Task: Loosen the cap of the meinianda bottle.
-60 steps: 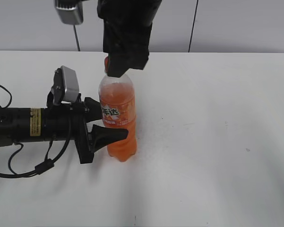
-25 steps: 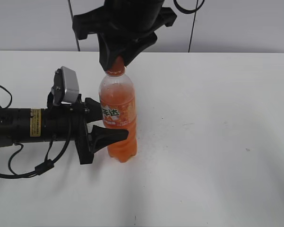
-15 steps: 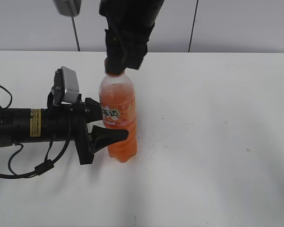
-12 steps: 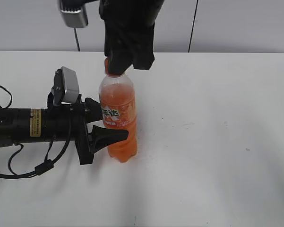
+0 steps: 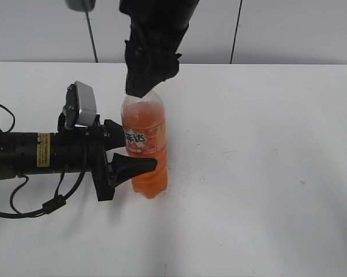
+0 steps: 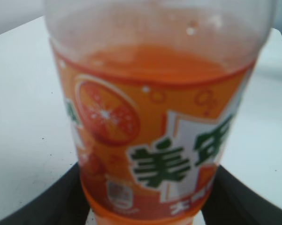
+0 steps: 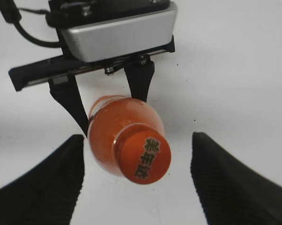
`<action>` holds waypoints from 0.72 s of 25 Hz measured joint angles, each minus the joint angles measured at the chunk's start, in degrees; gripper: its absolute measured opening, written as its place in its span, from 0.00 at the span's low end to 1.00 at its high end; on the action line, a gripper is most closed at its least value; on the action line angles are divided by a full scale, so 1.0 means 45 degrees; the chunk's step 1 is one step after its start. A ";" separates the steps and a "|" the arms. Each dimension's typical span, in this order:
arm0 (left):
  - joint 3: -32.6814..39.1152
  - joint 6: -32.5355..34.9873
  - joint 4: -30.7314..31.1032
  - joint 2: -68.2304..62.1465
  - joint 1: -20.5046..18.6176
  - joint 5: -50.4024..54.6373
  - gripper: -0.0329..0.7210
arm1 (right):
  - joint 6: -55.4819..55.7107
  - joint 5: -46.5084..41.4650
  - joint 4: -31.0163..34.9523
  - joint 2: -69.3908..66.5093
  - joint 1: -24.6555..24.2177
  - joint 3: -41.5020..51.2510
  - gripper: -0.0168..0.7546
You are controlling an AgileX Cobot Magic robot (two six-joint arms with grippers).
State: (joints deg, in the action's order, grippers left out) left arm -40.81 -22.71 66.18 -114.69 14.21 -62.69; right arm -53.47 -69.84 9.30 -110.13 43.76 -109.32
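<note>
Since a half-second ago the right hand has spread wide off the cap. Left hand clamps the bottle upright on the bench. Whether the cap is loosened is unclear.

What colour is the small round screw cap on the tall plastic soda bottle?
Orange with a dark mark on top, clearest in the right wrist view: cap.
</note>
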 joint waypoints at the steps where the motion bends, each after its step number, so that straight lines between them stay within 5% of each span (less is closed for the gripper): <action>1: 0.0000 0.0000 0.0000 0.0000 0.0000 0.0000 0.59 | 0.0759 0.0000 0.0034 0.0144 0.0000 0.0000 0.75; 9: 0.0000 0.0000 0.0000 0.0000 0.0000 0.0000 0.59 | 1.1776 0.0000 -0.0305 0.0797 0.0000 0.0000 0.62; 18: 0.0000 -0.0012 0.0000 0.0000 0.0000 -0.0014 0.59 | 1.3289 0.0000 -0.0405 0.0078 0.0000 0.0000 0.58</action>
State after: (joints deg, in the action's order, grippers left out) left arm -40.81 -22.76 66.18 -114.69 14.21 -62.76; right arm 6.33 -69.84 7.47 -109.78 43.76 -109.32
